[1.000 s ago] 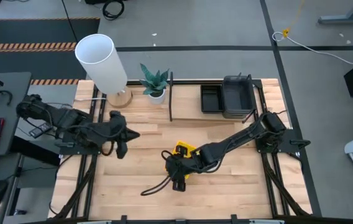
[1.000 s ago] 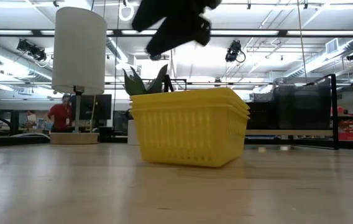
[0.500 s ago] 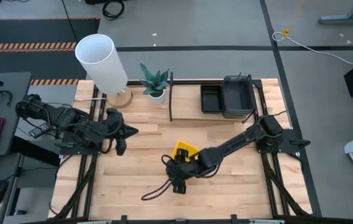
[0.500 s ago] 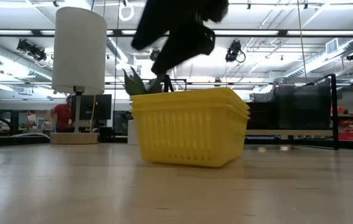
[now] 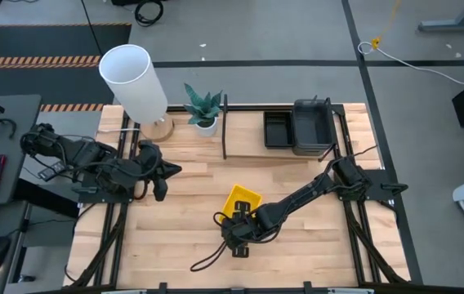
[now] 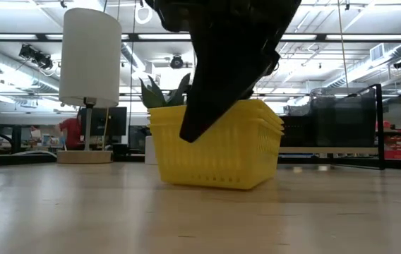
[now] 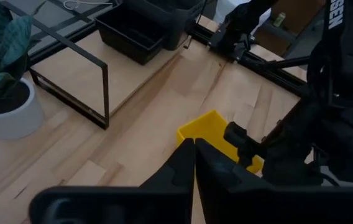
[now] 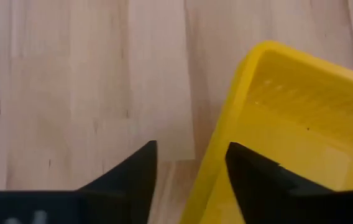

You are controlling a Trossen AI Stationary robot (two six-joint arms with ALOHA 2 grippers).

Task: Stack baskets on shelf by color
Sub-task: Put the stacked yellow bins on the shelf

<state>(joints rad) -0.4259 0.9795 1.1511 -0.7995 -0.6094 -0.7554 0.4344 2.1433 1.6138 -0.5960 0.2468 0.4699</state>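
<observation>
The yellow baskets (image 5: 243, 198) sit nested in one stack on the table's middle, and show in the low view as a stack (image 6: 214, 148). My right gripper (image 8: 192, 165) is open and hangs at the stack's near corner, astride its rim (image 8: 226, 118). It shows dark in front of the stack in the low view (image 6: 225, 85). My left gripper (image 7: 194, 155) is shut and waits over the table's left part (image 5: 158, 174). The black shelf (image 5: 225, 131) stands at the far edge with a black basket (image 5: 278, 129) and dark grey baskets (image 5: 312, 126) on it. My right gripper comes at the top yellow basket from above. One finger (image 8: 257, 177) is over the inside and the other (image 8: 133, 174) is outside the near wall's rim (image 8: 209, 165). I cannot tell whether either finger touches the rim.
A white lamp shade (image 5: 132, 80) and a small potted plant (image 5: 204, 108) stand at the far left. A dark cable (image 5: 207, 257) hangs in a loop from my right gripper. Bare wood lies between the stack and the shelf.
My right gripper has moved from above the yellow stack toward the table's near edge and has come down beside the stack's near corner, so more of the top basket shows from above. The stack has stayed where it was.
</observation>
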